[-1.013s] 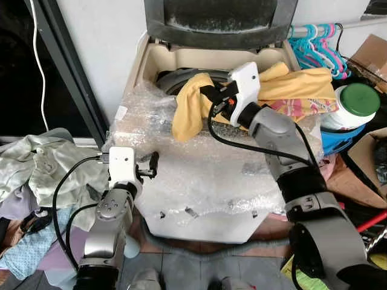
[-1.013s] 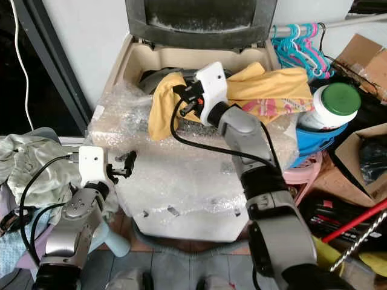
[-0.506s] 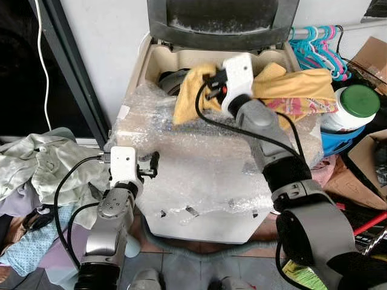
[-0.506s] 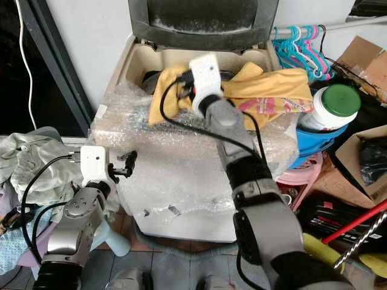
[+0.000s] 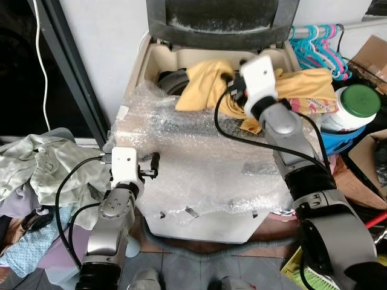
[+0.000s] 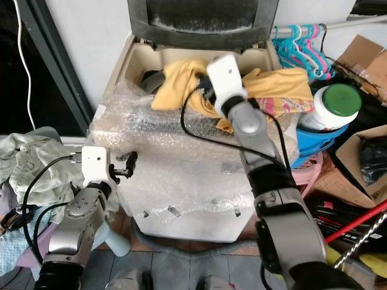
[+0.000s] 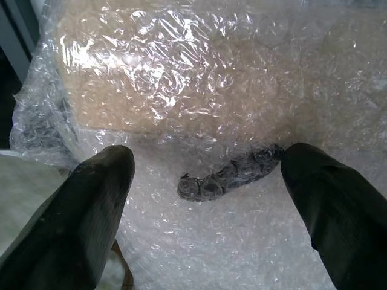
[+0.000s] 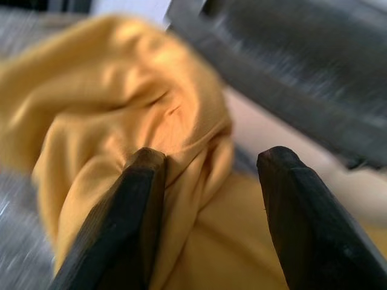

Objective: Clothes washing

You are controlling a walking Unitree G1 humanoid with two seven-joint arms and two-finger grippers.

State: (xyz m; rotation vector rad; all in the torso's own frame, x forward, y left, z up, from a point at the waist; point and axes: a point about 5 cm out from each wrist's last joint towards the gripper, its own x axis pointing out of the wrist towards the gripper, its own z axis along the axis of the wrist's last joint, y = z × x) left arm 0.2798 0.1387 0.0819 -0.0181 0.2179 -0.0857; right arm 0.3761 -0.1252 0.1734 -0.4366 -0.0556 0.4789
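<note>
yellow garment [image 5: 208, 84] over washer rim [image 5: 151, 57] (right gripper [image 8: 208, 181] alongside)

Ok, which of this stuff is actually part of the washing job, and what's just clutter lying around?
Part of the job:
- yellow garment, bunched at the washer opening
- washing machine, lid up, top wrapped in bubble wrap
- right gripper, open, against the garment
- left gripper, open over the bubble wrap
- clothes pile on the plastic tubs, likely next

Lying about:
- green-lidded jar
- hangers
- cardboard box
</note>
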